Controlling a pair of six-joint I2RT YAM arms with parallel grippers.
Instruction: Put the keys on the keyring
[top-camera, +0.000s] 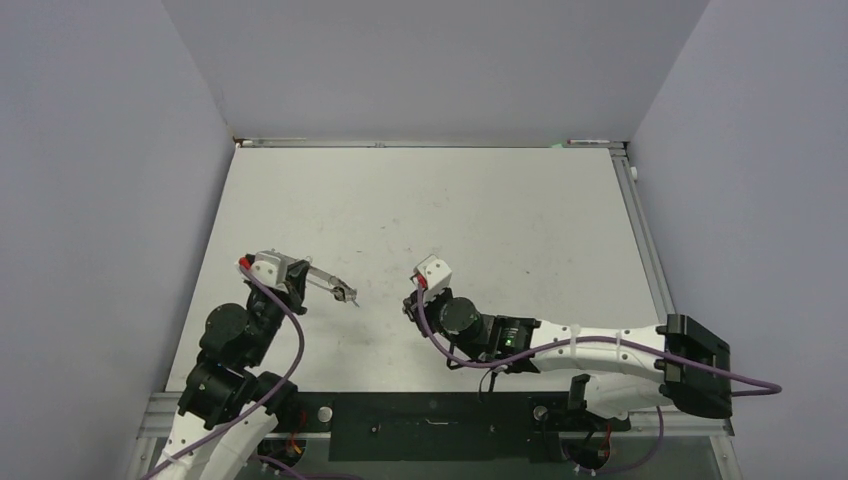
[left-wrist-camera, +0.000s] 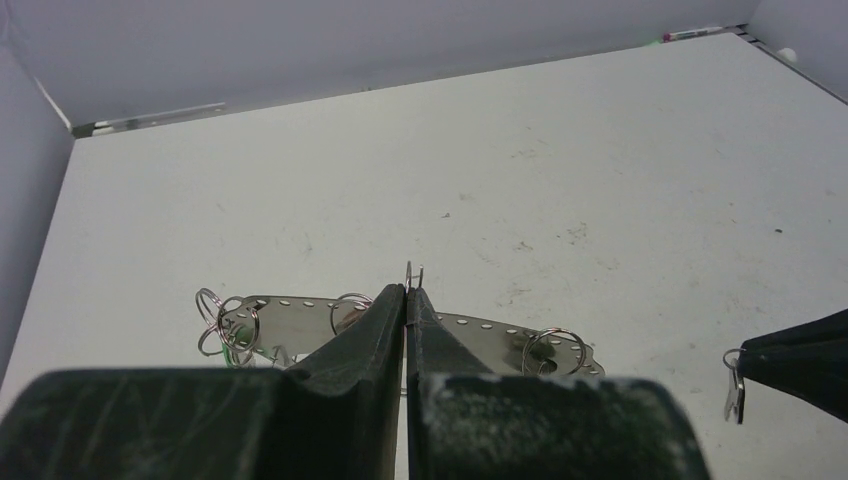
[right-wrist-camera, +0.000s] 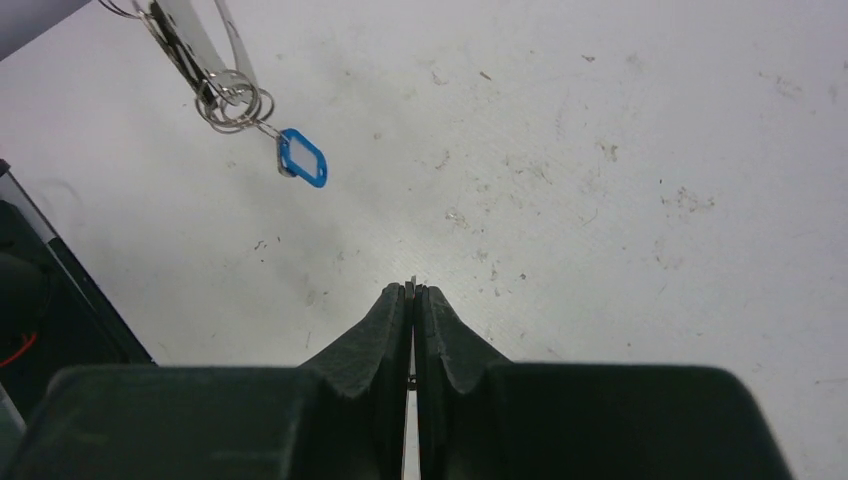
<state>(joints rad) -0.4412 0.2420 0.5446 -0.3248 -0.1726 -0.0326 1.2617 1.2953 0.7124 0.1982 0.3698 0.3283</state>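
Observation:
My left gripper (left-wrist-camera: 407, 292) is shut on the keyring (left-wrist-camera: 300, 318), a flat grey metal loop with a row of small holes, and holds it above the table. Small split rings (left-wrist-camera: 556, 349) hang on it, with a green bit (left-wrist-camera: 236, 350) at its left end. In the right wrist view the keyring (right-wrist-camera: 190, 40) shows at the top left with a blue tag (right-wrist-camera: 302, 158) dangling. My right gripper (right-wrist-camera: 411, 290) is shut on a thin metal key (left-wrist-camera: 735, 388) with a small ring, to the right of the keyring and apart from it. In the top view the left gripper (top-camera: 343, 292) points to the back and the right gripper (top-camera: 409, 304) points left.
The white table (top-camera: 480, 210) is scuffed and bordered by grey walls on three sides. A metal rail (top-camera: 645, 240) runs along its right edge. A black base plate (top-camera: 430, 425) lies at the near edge between the arm bases.

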